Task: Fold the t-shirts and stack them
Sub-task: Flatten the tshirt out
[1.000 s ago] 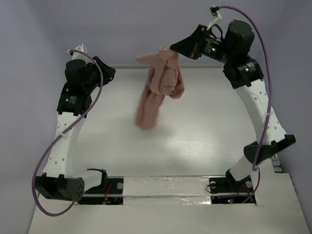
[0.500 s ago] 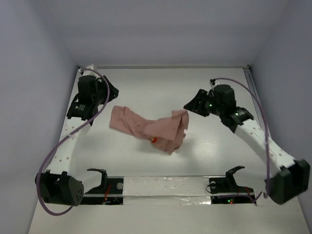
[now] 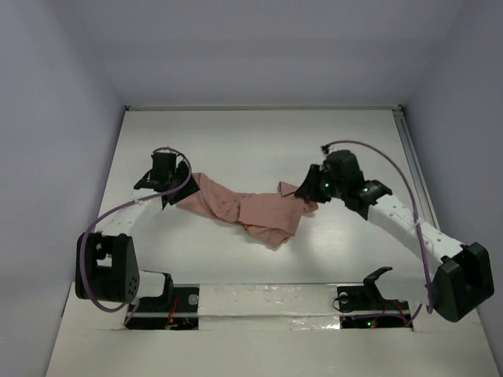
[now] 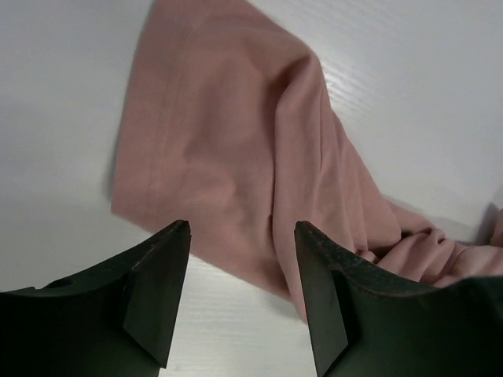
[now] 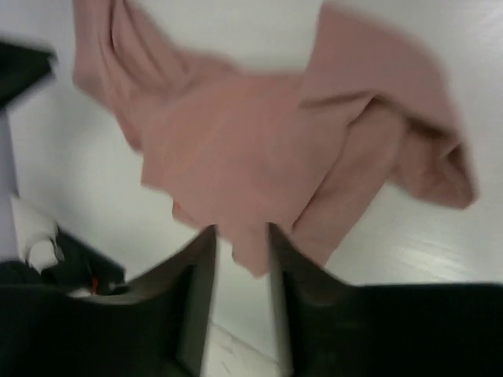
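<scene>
The salmon-pink t-shirt (image 3: 255, 209) lies crumpled in a long bunch across the middle of the white table, with a small red mark near its front fold. My left gripper (image 3: 168, 195) is open, low over the shirt's left end, its jaws standing wide apart above the hem in the left wrist view (image 4: 242, 229), where the shirt (image 4: 236, 149) lies flat beneath. My right gripper (image 3: 303, 191) is at the shirt's right end. In the blurred right wrist view (image 5: 240, 233) its jaws stand narrowly apart over a corner of the shirt (image 5: 259, 141), with table showing between them.
The white table (image 3: 236, 133) has purple-grey walls at the back and on both sides. A taped rail (image 3: 267, 298) with both arm bases runs along the near edge. A metal strip (image 3: 409, 149) lines the right side.
The right arm came down from high at the back, and the hanging shirt dropped onto the table. The left arm moved down and in to the shirt's left end.
</scene>
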